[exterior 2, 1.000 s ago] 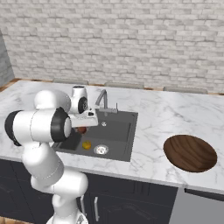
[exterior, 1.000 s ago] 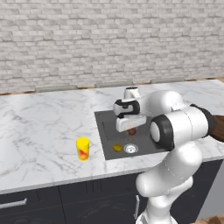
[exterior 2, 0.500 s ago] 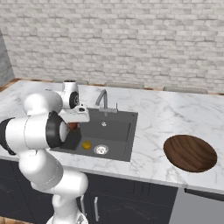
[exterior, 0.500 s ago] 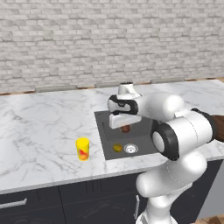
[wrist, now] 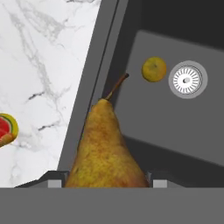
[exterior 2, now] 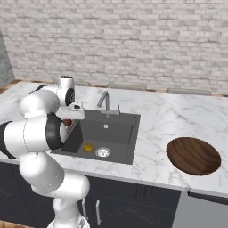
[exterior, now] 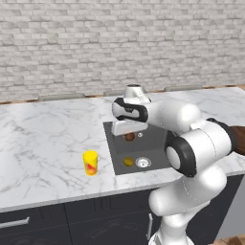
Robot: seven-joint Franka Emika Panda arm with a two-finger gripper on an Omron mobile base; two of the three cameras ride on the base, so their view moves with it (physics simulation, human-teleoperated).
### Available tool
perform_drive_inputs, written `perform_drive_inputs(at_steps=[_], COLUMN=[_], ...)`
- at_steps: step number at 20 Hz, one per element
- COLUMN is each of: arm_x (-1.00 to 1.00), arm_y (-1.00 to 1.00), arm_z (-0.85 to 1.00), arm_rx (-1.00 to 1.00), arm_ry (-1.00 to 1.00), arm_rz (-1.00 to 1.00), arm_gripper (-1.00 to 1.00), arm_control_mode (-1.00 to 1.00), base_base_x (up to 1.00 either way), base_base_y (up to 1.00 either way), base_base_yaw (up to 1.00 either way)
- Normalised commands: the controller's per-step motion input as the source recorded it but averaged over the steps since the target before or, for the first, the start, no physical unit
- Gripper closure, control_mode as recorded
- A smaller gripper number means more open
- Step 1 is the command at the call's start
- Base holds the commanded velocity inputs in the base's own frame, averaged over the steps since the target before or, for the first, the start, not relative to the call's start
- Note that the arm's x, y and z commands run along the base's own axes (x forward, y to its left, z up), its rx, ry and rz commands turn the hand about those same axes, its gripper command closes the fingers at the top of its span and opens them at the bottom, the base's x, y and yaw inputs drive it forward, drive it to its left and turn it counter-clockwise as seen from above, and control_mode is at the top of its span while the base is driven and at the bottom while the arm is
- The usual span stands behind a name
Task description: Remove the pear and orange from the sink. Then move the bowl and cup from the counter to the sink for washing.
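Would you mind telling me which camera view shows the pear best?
The hand view: the pear is large there, stem visible, between the gripper's fingertips. The left base view shows it as a small brownish lump under the hand; in the right base view the arm mostly hides it.

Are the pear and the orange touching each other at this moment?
Apart. The hand view shows the pear close up between the jaws, while the orange lies farther off on the sink floor beside the drain, with bare grey floor plainly between them.

Russet pear (wrist: 105, 148) hangs stem-forward over the left side of the dark grey sink (exterior 2: 116, 133), round orange (wrist: 154, 69) rests beside the drain, yellow cup (exterior: 90, 162) stands upright left, wooden bowl (exterior 2: 193, 155) right.
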Motion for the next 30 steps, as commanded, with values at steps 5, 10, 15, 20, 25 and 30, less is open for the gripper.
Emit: perform_drive_inputs(at_steps=[5, 10, 15, 20, 25, 30], arm_x=[0.21, 0.21, 0.30, 0.39, 0.36, 0.28], arm_y=[0.24, 0.29, 0.18, 0.18, 0.26, 0.29], arm_z=[0.13, 0.00, 0.00, -0.03, -0.08, -0.12], arm_rx=[0.06, 0.04, 0.06, 0.06, 0.04, 0.05], arm_ry=[0.00, 0.00, -0.03, -0.02, 0.00, 0.00], arm_rz=[0.00, 0.03, 0.08, 0.09, 0.05, 0.05], arm_gripper=[1.00, 1.00, 1.00, 1.00, 1.00, 1.00], arm_control_mode=[-1.00, -1.00, -1.00, -1.00, -1.00, -1.00], base_base_x=[0.00, 0.00, 0.00, 0.00, 0.00, 0.00], base_base_y=[0.00, 0.00, 0.00, 0.00, 0.00, 0.00], base_base_yaw=[0.00, 0.00, 0.00, 0.00, 0.00, 0.00])
